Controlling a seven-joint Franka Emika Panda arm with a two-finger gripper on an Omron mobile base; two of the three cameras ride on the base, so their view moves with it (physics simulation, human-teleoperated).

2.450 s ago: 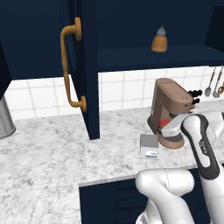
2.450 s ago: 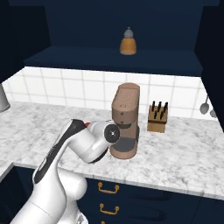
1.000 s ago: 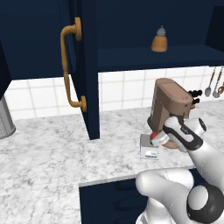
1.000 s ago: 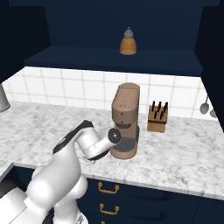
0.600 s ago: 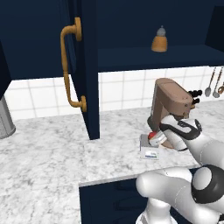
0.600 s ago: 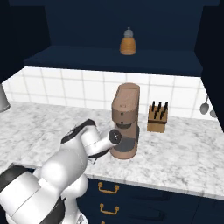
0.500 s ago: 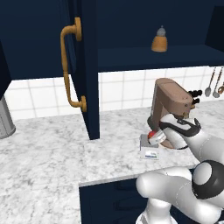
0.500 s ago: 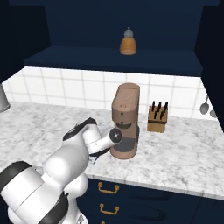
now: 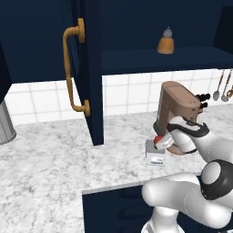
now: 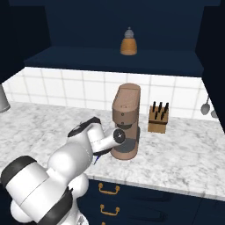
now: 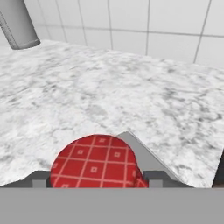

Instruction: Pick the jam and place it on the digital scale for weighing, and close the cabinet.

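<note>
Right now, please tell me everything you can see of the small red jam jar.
The small round red jam jar shows a red face with a grid of pale lines and little squares. In the hand view it sits low, between two grey blocks at its sides, over a corner of the flat grey digital scale. In the left base view a bit of red shows at the white arm's gripper, above the scale beside the brown coffee machine. Whether it rests on the scale is unclear.

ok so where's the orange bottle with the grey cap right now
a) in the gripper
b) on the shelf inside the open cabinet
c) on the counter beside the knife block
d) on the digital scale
b: the orange bottle stands on the shelf of the open cabinet, high above the coffee machine.
</note>
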